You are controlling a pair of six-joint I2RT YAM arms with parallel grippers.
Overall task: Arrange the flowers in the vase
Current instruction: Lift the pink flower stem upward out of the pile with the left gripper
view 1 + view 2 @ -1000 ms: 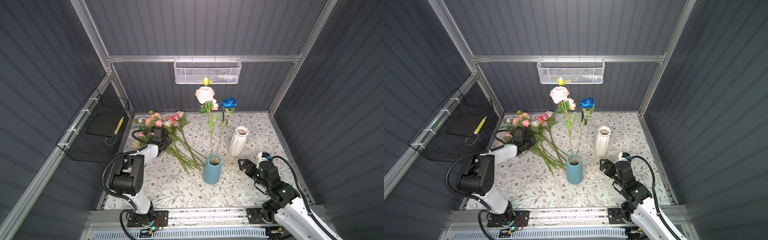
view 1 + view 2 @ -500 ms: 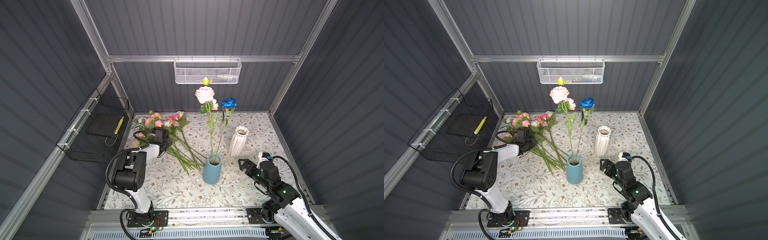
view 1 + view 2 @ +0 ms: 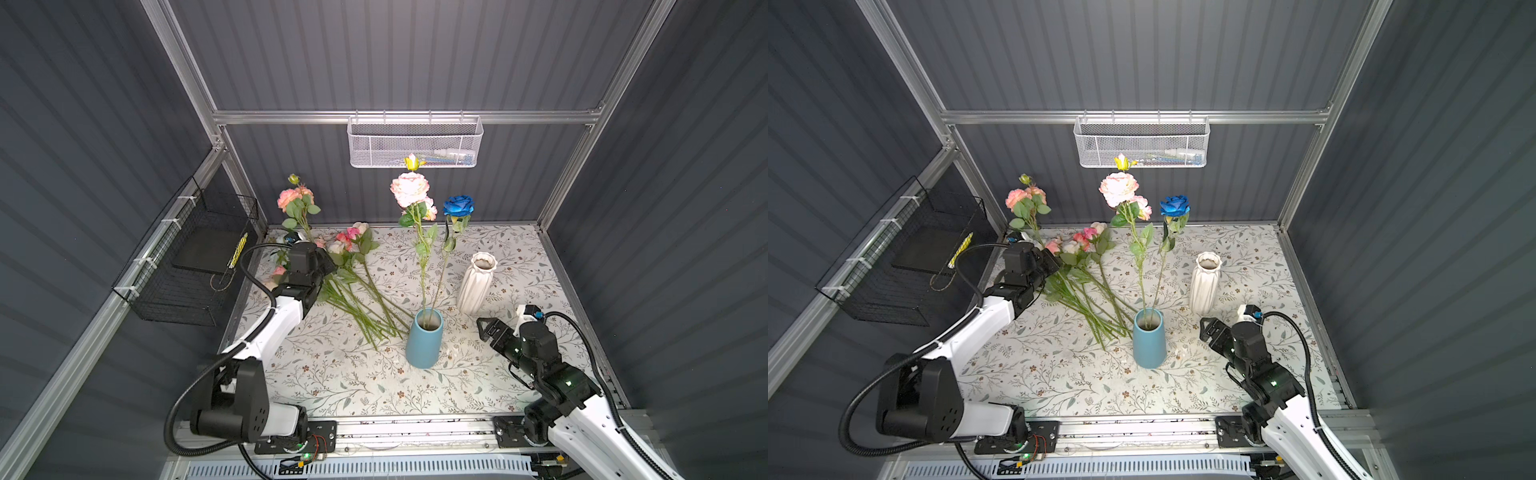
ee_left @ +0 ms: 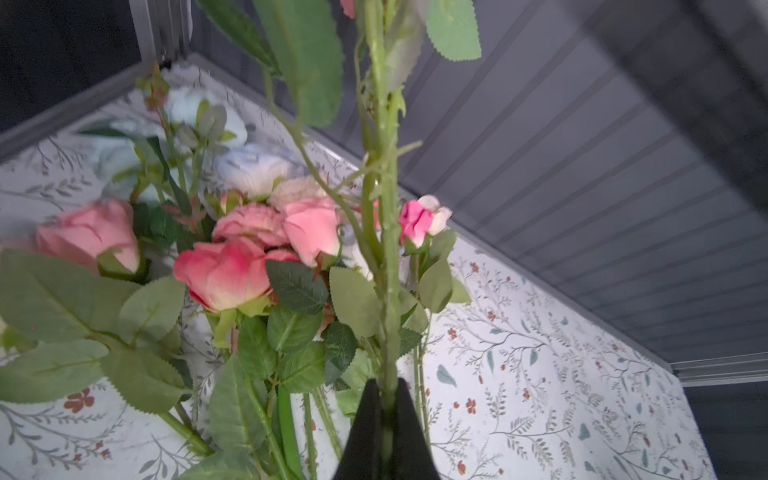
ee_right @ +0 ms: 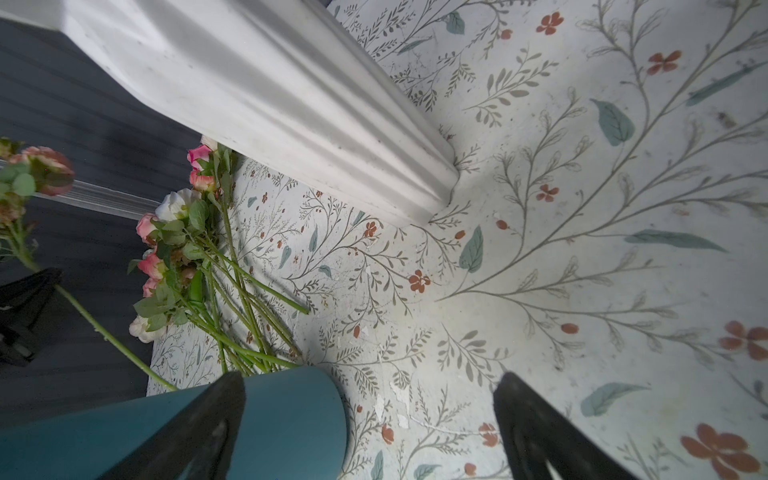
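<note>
Left fingers (image 4: 363, 432) pinch the flower stem (image 4: 388, 311) between them.

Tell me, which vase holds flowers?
The blue vase, with a pink bloom and a deep blue rose standing in it; the white ribbed vase holds none.

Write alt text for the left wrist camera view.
The left gripper is shut on a leafy green flower stem that runs out of frame. Behind it, pink roses and pale blue blooms lie heaped on the floral-print table, with a grey ribbed wall beyond.
</note>
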